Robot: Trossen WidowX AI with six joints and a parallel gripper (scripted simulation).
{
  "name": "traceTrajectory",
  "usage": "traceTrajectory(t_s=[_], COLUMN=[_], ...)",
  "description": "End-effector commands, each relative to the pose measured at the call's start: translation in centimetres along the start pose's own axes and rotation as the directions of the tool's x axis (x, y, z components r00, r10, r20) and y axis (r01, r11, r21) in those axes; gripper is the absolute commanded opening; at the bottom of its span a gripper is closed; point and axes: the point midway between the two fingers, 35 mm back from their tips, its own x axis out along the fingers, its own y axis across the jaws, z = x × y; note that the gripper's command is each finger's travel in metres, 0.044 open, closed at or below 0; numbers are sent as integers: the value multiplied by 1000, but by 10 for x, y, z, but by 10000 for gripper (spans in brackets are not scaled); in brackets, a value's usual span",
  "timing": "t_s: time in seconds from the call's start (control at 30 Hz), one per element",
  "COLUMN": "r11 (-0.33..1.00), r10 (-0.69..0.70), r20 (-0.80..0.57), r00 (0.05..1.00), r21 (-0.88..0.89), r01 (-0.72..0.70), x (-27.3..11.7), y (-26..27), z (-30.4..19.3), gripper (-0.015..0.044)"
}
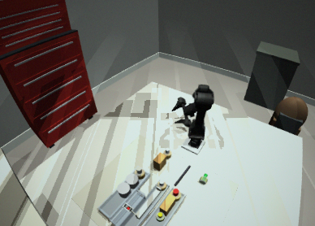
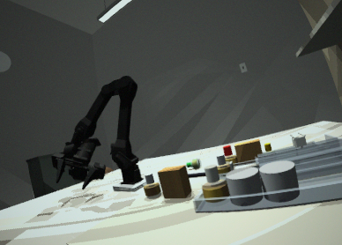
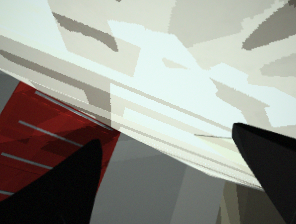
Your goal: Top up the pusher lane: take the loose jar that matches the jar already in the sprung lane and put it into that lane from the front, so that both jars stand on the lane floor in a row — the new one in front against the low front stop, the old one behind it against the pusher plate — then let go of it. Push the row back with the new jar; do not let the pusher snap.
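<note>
My gripper [image 1: 174,115] [image 2: 71,187] [image 3: 167,137] is open and empty, above the table and away from the jars. A loose amber jar with a pale cap [image 1: 167,154] [image 2: 152,189] stands beside a brown block. A loose green-capped jar [image 1: 204,179] [image 2: 194,164] seems to lie on its side. The lane unit [image 1: 106,207] [image 2: 247,204] holds pale-capped jars in its left lane [image 1: 140,173] [image 2: 214,190] and middle lane [image 1: 161,186] [image 2: 223,167]. A red-capped jar [image 1: 176,193] [image 2: 227,152] and a yellow-capped jar [image 1: 160,216] [image 2: 268,147] are at the right lane. I cannot tell the pusher plate clearly.
The brown block [image 1: 160,162] [image 2: 174,181] stands before the lane unit. Two grey cylinders [image 1: 123,189] [image 2: 279,181] stand in the left lane. A yellow-brown block [image 1: 168,204] [image 2: 248,151] sits in the right lane. A dark bar [image 1: 183,176] lies between the unit and the green-capped jar.
</note>
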Motion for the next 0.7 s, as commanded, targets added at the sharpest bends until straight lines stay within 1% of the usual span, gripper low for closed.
traceTrajectory(t_s=[0.0, 0.03, 0.13, 0.27, 0.37, 0.47, 0.57, 0.67], r11=[1000, 999, 961, 824, 670, 484, 274, 52], r10=[-7, -29, -150, -307, -410, -496, -564, -611], r20=[0, -1, 5, 34, 70, 118, 175, 237], r00=[1000, 1000, 989, 951, 910, 860, 807, 755], r21=[-11, -44, -232, -490, -653, -785, -882, -940], r01=[7, 29, 147, 284, 352, 387, 383, 337], x=[1, 3, 16, 30, 38, 43, 45, 45], y=[0, -1, -9, -22, -35, -50, -66, -82], z=[-1, -4, -19, -42, -59, -75, -91, -106], gripper=[426, 440, 440, 440, 440, 440, 440, 440])
